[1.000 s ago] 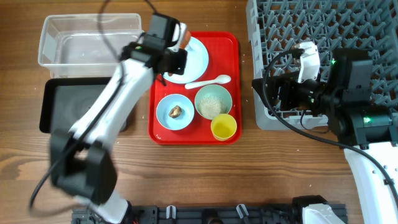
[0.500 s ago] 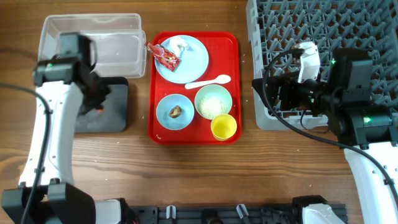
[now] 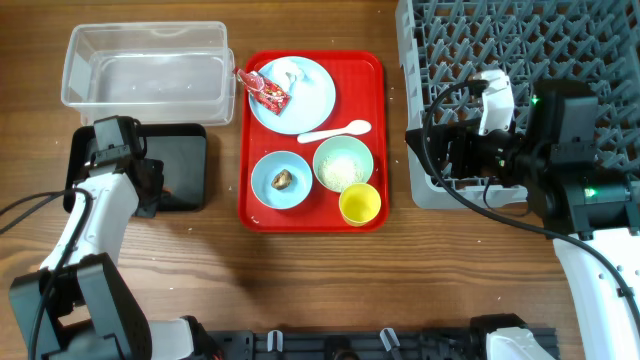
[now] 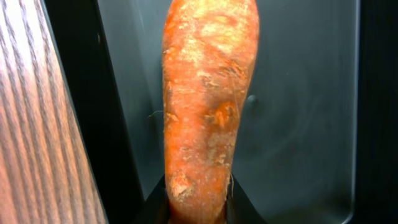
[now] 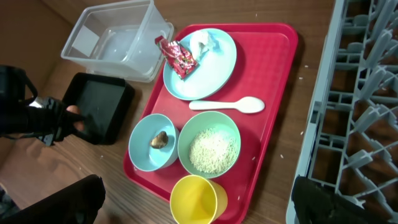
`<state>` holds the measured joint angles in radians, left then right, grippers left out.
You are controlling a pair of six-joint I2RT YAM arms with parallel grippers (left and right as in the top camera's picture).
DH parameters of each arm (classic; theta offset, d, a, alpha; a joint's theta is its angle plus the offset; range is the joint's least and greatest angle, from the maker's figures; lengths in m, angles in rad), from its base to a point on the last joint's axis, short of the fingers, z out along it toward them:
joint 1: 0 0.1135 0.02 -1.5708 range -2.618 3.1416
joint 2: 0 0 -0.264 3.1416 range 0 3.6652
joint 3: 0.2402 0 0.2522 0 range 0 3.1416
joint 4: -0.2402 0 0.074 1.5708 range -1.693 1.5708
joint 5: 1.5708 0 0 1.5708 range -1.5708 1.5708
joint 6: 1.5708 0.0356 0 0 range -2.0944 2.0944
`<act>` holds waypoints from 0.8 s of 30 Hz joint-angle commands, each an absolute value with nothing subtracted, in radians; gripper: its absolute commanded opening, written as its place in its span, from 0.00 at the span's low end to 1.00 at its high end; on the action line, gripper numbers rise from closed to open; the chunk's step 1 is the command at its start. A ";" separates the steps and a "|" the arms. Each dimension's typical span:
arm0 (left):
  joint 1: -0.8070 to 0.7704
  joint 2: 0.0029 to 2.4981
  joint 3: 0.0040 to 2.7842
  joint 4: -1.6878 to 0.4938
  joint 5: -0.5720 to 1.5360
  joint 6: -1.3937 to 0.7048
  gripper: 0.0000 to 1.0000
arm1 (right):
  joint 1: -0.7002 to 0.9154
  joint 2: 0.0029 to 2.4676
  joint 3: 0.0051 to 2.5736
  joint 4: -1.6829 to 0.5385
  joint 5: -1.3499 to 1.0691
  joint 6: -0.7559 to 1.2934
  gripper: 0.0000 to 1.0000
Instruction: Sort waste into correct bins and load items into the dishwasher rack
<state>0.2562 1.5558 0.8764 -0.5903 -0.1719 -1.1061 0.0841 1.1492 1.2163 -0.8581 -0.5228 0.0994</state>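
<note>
Left tool (image 4: pixel 198 213) is clenched on the carrot (image 4: pixel 208 106). In the left wrist view you can see the dark fingers (image 4: pixel 245 213) pinching its lower end from both sides. The carrot sits over the inside of the black tray (image 3: pixel 190 150), lying along it close to one wall. I honestly can't tell if it's touching the tray floor or just hanging above it. The clear tub (image 3: pixel 145 65) is right behind the black tray, nearly touching it, with nothing I can make out inside.

Right tool (image 3: pixel 425 155) is released, with the fingers spread wide at the two bottom corners of its own camera view and nothing between them. It's parked at the left edge of the grey rack (image 3: pixel 520 40), pointing toward the red tray (image 3: pixel 375 140).

Everything else is on that red tray, in the middle of the wooden surface (image 3: pixel 300 280):
- The blue plate (image 3: pixel 315 100) is at the back, with the red wrapper (image 3: pixel 268 92) on its left rim, poking out toward the tub, and the white tissue (image 3: pixel 290 72) just beside it.
- The white spoon (image 3: pixel 335 130) lies flat just in front of the plate.
- The blue bowl (image 3: pixel 262 165) is front left, with a small brown scrap (image 3: pixel 283 179) in it.
- The green bowl (image 3: pixel 322 152) is right next to it, holding the rice (image 3: pixel 343 170).
- The yellow cup (image 3: pixel 359 204) stands upright at the front right corner, touching or almost touching the green bowl.
</note>
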 commanded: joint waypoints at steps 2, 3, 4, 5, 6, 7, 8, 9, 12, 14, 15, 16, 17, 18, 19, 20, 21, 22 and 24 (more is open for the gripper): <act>0.260 1.554 0.874 -0.575 -0.174 -1.164 0.38 | 0.085 1.149 1.232 -0.867 -0.517 0.079 1.00; 0.260 1.554 0.874 -0.574 -0.173 -1.164 0.49 | 0.084 1.149 1.232 -0.869 -0.517 0.079 1.00; 0.260 1.554 0.874 -0.573 -0.174 -1.164 0.53 | 0.084 1.148 1.232 -0.870 -0.517 0.079 1.00; 0.259 1.554 0.874 -0.564 -0.172 -1.164 0.58 | 0.084 1.148 1.232 -0.871 -0.517 0.079 1.00; 0.259 1.554 0.875 -0.553 -0.160 -1.164 0.58 | 0.084 1.148 1.232 -0.872 -0.516 0.078 1.00; 0.259 1.549 0.876 -0.537 -0.129 -1.164 0.60 | 0.084 1.148 1.232 -0.872 -0.516 0.078 1.00; 0.260 1.541 0.883 -0.523 -0.080 -1.163 0.63 | 0.085 1.149 1.232 -0.870 -0.516 0.078 1.00; 0.260 1.524 0.899 -0.503 -0.005 -1.153 0.64 | 0.084 1.149 1.232 -0.867 -0.516 0.078 1.00; 0.259 1.453 0.972 -0.428 0.242 -1.040 0.62 | 0.085 1.148 1.232 -0.868 -0.516 0.079 1.00; 0.252 1.404 1.014 -0.347 0.420 -0.914 0.61 | 0.085 1.148 1.232 -0.874 -0.516 0.079 1.00; 0.233 1.362 1.040 -0.257 0.546 -0.842 0.65 | 0.084 1.148 1.232 -0.876 -0.516 0.078 1.00; 0.211 1.333 1.052 -0.178 0.611 -0.810 0.71 | 0.084 1.148 1.232 -0.876 -0.516 0.079 1.00; 0.179 1.307 1.058 -0.102 0.662 -0.778 0.75 | 0.085 1.149 1.232 -0.875 -0.516 0.078 1.00; 0.144 1.286 1.061 -0.030 0.699 -0.743 0.83 | 0.084 1.148 1.232 -0.873 -0.516 0.078 1.00; 0.101 1.267 1.063 0.038 0.714 -0.699 0.90 | 0.084 1.149 1.232 -0.870 -0.516 0.078 1.00; 0.062 1.254 1.067 0.071 0.706 -0.670 0.96 | 0.084 1.149 1.232 -0.866 -0.516 0.079 1.00; 0.011 1.245 1.080 0.080 0.672 -0.640 0.99 | 0.084 1.149 1.232 -0.861 -0.516 0.079 1.00; -0.059 1.244 1.116 0.038 0.611 -0.599 0.99 | 0.084 1.149 1.232 -0.858 -0.516 0.079 1.00; -0.150 1.264 1.188 -0.076 0.497 -0.517 0.99 | 0.084 1.148 1.232 -0.857 -0.516 0.078 1.00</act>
<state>-0.0086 1.2354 1.1091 0.0334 0.5701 -0.7265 0.0841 1.1492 1.2163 -0.8650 -0.5228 0.0990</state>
